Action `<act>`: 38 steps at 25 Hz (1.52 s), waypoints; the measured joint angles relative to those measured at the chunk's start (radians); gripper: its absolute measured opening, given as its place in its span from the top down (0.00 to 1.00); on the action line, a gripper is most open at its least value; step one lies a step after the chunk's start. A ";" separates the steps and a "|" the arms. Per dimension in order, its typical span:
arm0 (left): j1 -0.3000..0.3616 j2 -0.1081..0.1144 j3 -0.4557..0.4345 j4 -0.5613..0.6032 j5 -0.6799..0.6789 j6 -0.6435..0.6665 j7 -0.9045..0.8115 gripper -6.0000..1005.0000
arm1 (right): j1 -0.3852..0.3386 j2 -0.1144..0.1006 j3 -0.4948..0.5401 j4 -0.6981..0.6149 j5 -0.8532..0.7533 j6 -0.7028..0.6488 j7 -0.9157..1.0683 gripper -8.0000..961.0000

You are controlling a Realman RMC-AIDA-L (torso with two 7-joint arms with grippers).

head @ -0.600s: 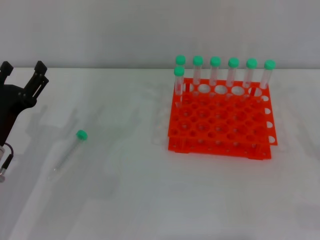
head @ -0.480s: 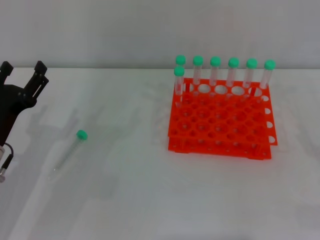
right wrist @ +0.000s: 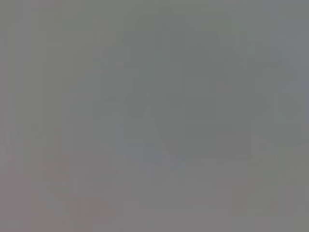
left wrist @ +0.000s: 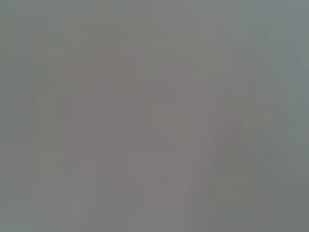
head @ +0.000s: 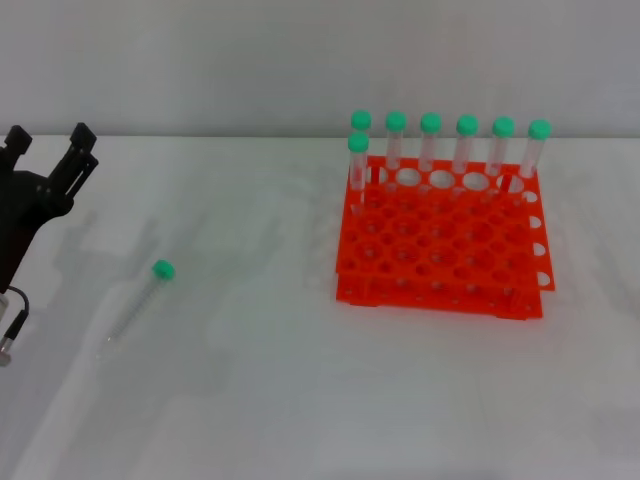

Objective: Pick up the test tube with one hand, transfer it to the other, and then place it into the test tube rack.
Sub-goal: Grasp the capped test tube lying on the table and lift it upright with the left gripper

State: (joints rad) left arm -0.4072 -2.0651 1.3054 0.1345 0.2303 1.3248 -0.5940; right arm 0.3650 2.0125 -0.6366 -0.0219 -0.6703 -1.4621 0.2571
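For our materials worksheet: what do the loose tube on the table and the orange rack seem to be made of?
Loose tube: likely clear plastic, since the table shows through its body, with an opaque green cap. Rack: probably moulded plastic, uniform bright orange-red, slightly glossy, with evenly formed round holes.

Lab-type bench setup is indicated: orange test tube rack (head: 441, 240) at 3 o'clock, green-capped tubes (head: 466, 147) stood in it, plain white table (head: 260, 380), bare grey wall (head: 300, 60).

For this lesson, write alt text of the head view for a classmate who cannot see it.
A green-capped test tube lies alone on a white table, with the open left gripper raised at the left edge, apart from it. To the right stands an orange test tube rack with seven capped tubes upright near its far side.
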 joint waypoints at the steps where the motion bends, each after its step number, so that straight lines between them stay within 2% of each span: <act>1: 0.000 0.004 0.000 0.001 0.010 -0.003 -0.012 0.11 | 0.000 0.000 0.000 -0.001 0.000 0.001 0.000 0.08; 8: 0.013 0.069 -0.002 0.061 0.152 -0.060 -0.223 0.11 | -0.001 -0.003 0.008 -0.027 0.007 0.020 -0.003 0.08; 12: 0.063 0.127 -0.009 0.221 0.304 -0.136 -0.440 0.11 | 0.000 -0.003 0.010 -0.055 0.008 0.033 -0.003 0.08; 16: 0.085 0.200 -0.019 0.403 0.563 -0.260 -0.771 0.11 | 0.000 -0.005 0.011 -0.068 0.008 0.047 -0.004 0.08; 18: 0.080 0.225 -0.056 0.466 0.725 -0.282 -0.941 0.11 | 0.000 -0.005 0.011 -0.070 0.008 0.058 -0.005 0.08; 20: 0.066 0.233 -0.123 0.520 0.907 -0.278 -1.098 0.11 | 0.002 -0.005 0.011 -0.071 0.008 0.073 -0.010 0.08; 24: 0.029 0.234 -0.235 0.657 1.297 -0.232 -1.432 0.11 | 0.005 -0.005 0.013 -0.072 0.009 0.092 -0.016 0.08; 29: -0.067 0.239 -0.335 0.827 1.782 -0.058 -1.838 0.11 | 0.010 -0.005 0.014 -0.090 0.012 0.105 -0.016 0.08; 35: -0.189 0.241 -0.395 0.863 2.107 0.144 -2.005 0.11 | 0.010 -0.005 0.014 -0.097 0.014 0.107 -0.016 0.08; 38: -0.232 0.239 -0.397 0.866 2.212 0.202 -2.036 0.11 | 0.011 -0.005 0.015 -0.098 0.037 0.111 -0.016 0.08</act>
State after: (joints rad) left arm -0.6387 -1.8265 0.9087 1.0006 2.4421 1.5268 -2.6295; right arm 0.3757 2.0080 -0.6215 -0.1199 -0.6332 -1.3508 0.2408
